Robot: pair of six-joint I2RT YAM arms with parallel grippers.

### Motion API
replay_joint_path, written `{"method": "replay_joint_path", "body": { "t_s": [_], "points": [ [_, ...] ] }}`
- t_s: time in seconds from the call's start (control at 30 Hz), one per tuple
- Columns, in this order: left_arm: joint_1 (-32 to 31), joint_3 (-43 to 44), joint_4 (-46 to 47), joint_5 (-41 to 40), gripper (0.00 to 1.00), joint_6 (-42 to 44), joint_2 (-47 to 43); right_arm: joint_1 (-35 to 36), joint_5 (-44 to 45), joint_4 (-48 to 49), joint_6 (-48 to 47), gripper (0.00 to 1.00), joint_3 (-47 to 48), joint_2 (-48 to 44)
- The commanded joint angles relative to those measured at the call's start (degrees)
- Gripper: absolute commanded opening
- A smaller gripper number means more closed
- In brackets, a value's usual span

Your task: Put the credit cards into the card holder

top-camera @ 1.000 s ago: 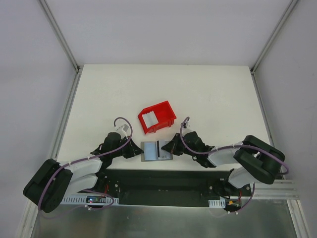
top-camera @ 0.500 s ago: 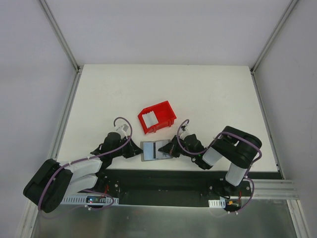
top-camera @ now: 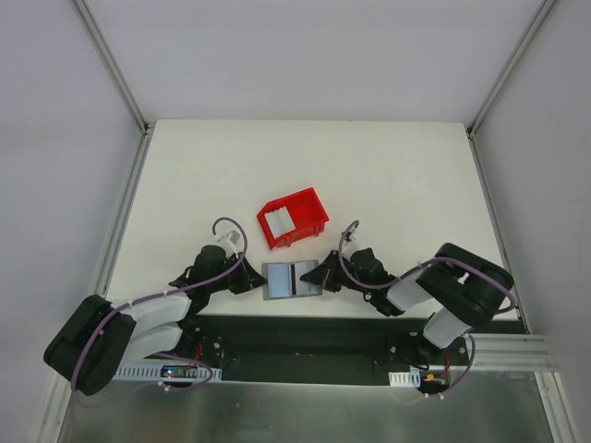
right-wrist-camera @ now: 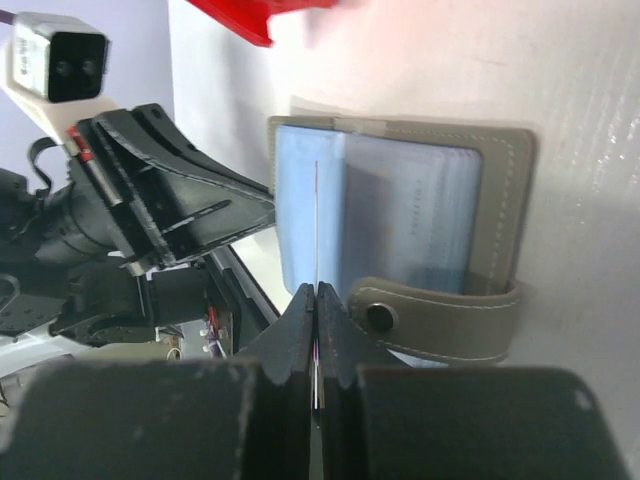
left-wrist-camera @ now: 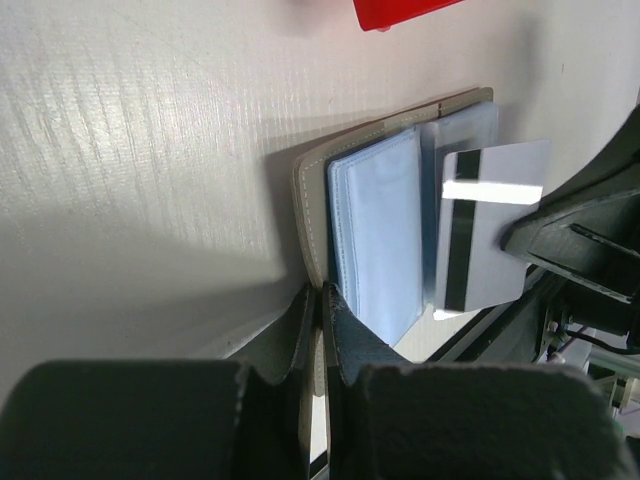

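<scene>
The grey card holder [top-camera: 277, 282] lies open near the table's front edge, its light blue slots [left-wrist-camera: 378, 235] facing up. My left gripper [top-camera: 261, 281] is shut on the holder's left edge [left-wrist-camera: 322, 298]. My right gripper [top-camera: 324, 277] is shut on a pale credit card [left-wrist-camera: 492, 222] with a black stripe, held over the holder's right half. In the right wrist view this card [right-wrist-camera: 317, 222] shows edge-on between the closed fingertips [right-wrist-camera: 316, 296], beside the holder's snap strap [right-wrist-camera: 440, 318]. Another pale card [top-camera: 281, 220] lies in the red bin.
The red bin [top-camera: 294, 218] stands just behind the holder, close to both grippers. A black mounting plate [top-camera: 295, 337] runs along the table's near edge under the arms. White walls enclose the table at the left, right and back.
The right arm has shifted: its elbow swung in and up, then back out to the right, and the card has turned over the holder. The left arm and the holder stayed put.
</scene>
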Motion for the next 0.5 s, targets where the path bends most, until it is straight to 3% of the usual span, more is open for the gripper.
{"method": "replay_joint_path", "body": {
  "t_s": [0.0, 0.23, 0.47],
  "points": [
    [-0.6, 0.2, -7.4, -3.0, 0.0, 3.2, 1.9, -0.6, 0.0, -8.5, -6.6, 0.0, 2.5, -8.7],
    [-0.6, 1.7, -8.4, -2.8, 0.0, 4.4, 2.7, 1.1, 13.6, -50.4, -21.0, 0.0, 12.1, -26.2],
    [-0.6, 1.4, -7.1, -2.4, 0.0, 4.9, 2.7, 1.5, 14.5, -54.7, -23.1, 0.01, 12.1, -28.2]
  ]
}}
